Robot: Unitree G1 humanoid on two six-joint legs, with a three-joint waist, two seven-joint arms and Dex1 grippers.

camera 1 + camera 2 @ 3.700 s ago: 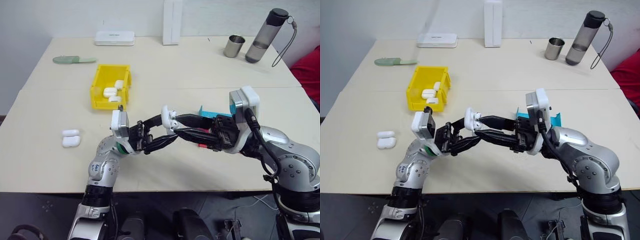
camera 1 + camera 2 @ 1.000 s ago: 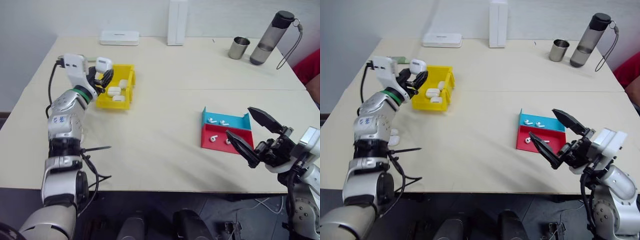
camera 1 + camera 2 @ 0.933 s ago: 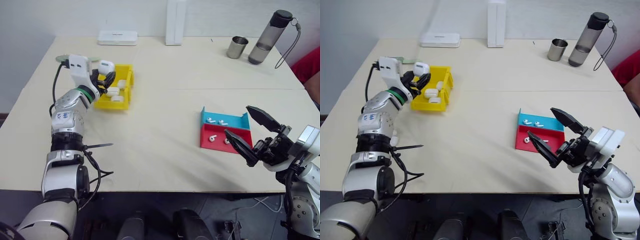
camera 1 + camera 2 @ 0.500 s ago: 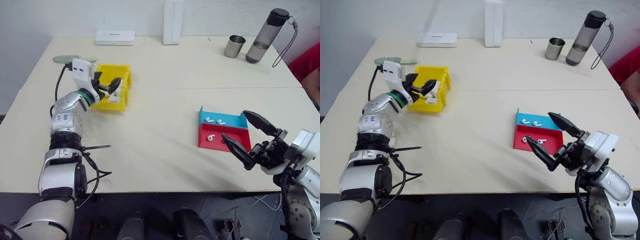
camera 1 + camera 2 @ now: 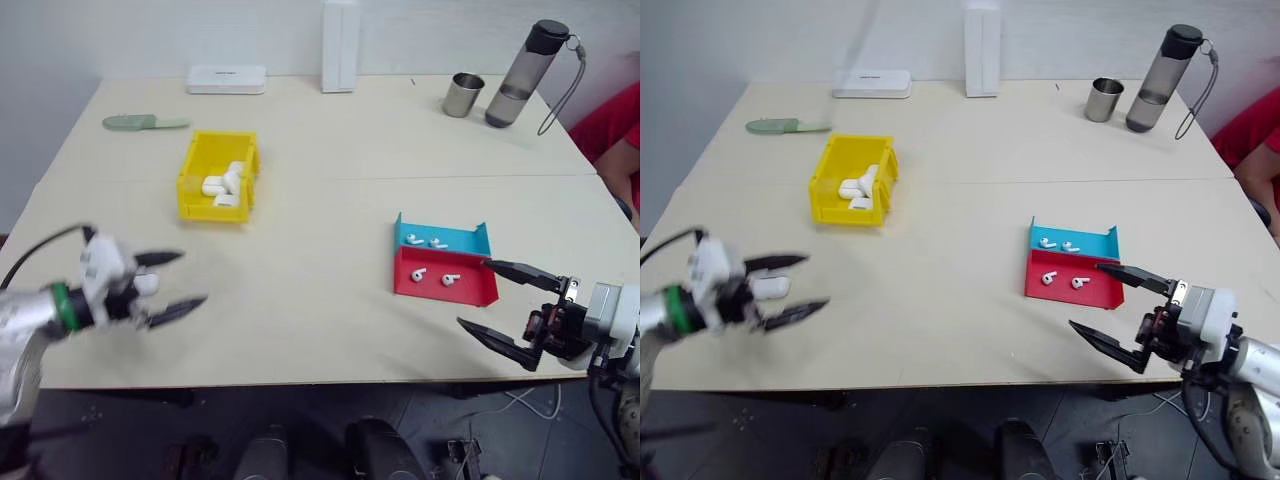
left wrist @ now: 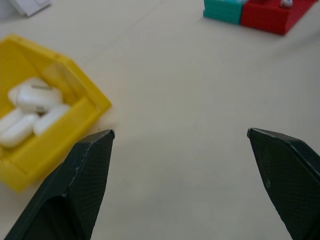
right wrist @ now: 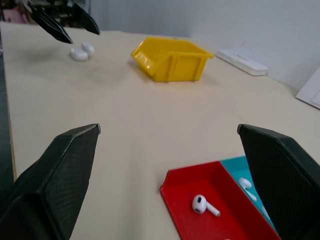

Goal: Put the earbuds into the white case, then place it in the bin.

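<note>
Release confirmed: the left gripper, which a second ago held a white case above the yellow bin, now hangs empty over the near left part of the table, well back from the bin. Bin contents now read as four white cases lying jumbled against each other, where three lay before the drop. Judgement: one cycle of the task is closed, with the case delivered.

Left fingers: spread wide, nothing between them, touching nothing. In the left wrist view the two black pads frame bare tabletop, with the bin off to one side.

Right gripper: fingers also spread wide and empty, poised level above the near right part of the table, just in front of the red tray. It has dropped a little lower than half a second ago.

Remaining stock: two more white cases lie side by side on the table next to the left gripper; one is partly hidden behind its upper finger in the head views. Loose earbuds sit in the teal tray, and another pair in the red tray. Judgement: the next cycle likely starts with a case from the left pair and a pair of buds from the trays.
</note>
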